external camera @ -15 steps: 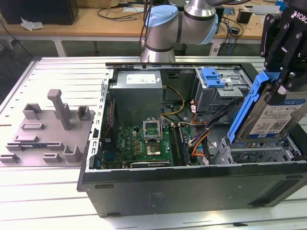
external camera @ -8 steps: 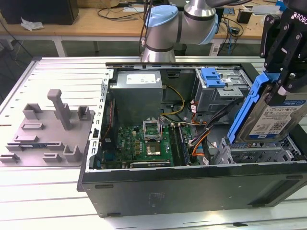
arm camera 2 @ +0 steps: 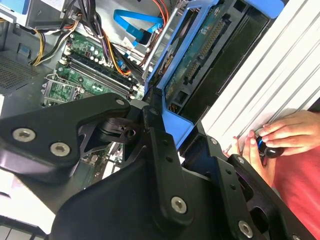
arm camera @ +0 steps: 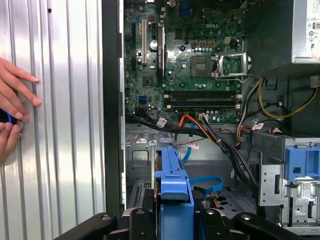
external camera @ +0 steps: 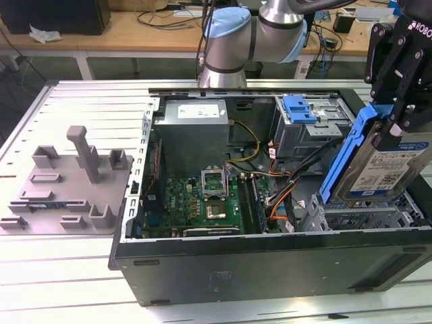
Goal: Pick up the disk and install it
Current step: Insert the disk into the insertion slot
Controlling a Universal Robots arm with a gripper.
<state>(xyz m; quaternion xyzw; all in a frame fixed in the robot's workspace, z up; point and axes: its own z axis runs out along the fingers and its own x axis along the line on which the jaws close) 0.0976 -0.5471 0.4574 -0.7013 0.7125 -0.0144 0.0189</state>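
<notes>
My gripper point(external camera: 397, 120) is shut on the disk point(external camera: 386, 170), a silver drive with a white-and-blue label and a blue plastic frame. It hangs tilted on edge over the open computer case point(external camera: 270, 260), above the metal bay point(external camera: 364, 214) at the exterior view's right. In the first wrist view the disk's blue frame point(arm camera: 172, 192) stands edge-on between the black fingers point(arm camera: 142, 222), over the case floor. The second wrist view has the disk's underside point(arm camera 2: 200, 65) with its blue frame clamped in the gripper point(arm camera 2: 161, 116).
Inside the case are a green motherboard point(external camera: 202, 202), a grey power supply box point(external camera: 192, 131), a drive cage with a blue latch point(external camera: 307, 118) and loose cables point(external camera: 283, 185). A grey fixture plate point(external camera: 67, 182) lies left. A person's hands point(arm camera 2: 280, 135) rest on the ribbed table beside the case.
</notes>
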